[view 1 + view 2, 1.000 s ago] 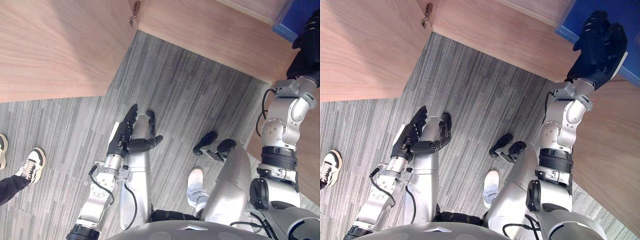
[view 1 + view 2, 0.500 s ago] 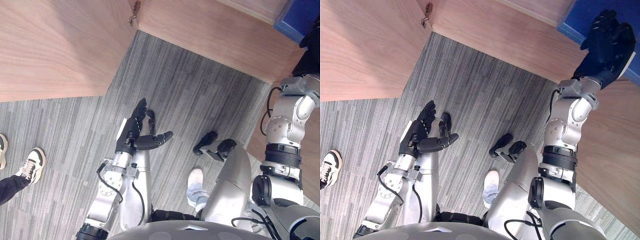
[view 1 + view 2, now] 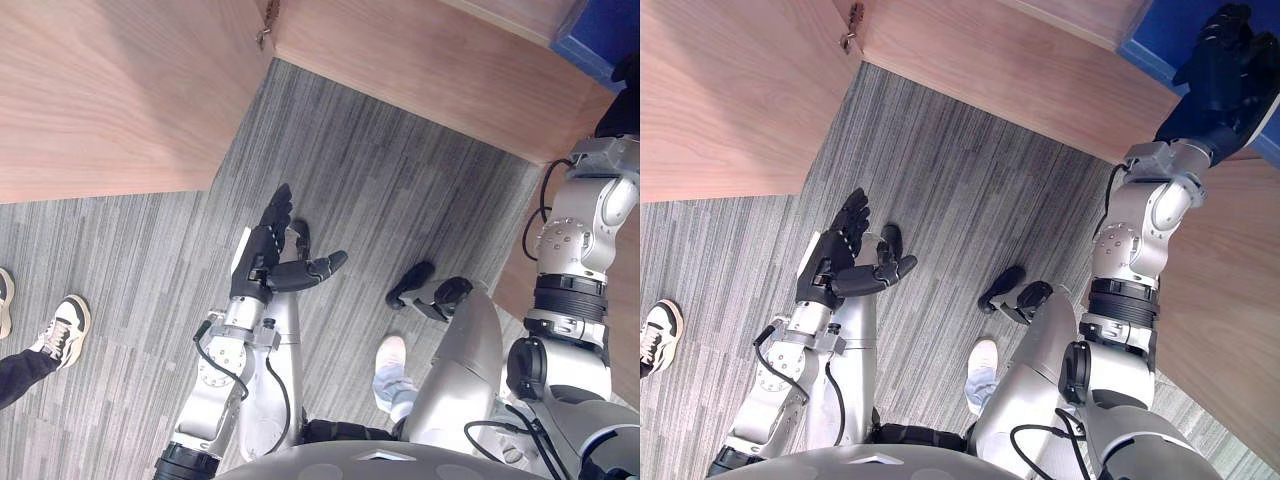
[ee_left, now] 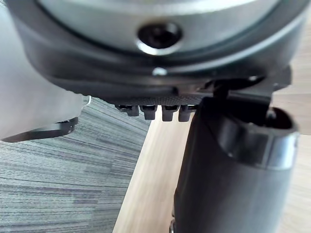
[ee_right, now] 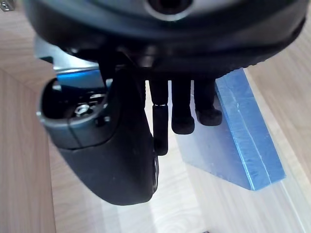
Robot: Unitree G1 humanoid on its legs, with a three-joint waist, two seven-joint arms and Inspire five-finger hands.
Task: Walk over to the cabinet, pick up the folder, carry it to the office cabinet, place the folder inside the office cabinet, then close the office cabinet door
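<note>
Blue flat folder (image 5: 233,145) on wood-grain cabinet (image 5: 29,145), right hand (image 3: 1228,78) near

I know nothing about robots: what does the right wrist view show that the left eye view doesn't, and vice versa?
From the right wrist view you get the dark right hand close up, fingers straight, with the flat blue folder and its thick edge past them. From the left eye view you get instead the open dark left hand over the grey striped carpet and a person's white-and-black sneaker. Shared: the blue folder lying on a pale wooden surface.
</note>
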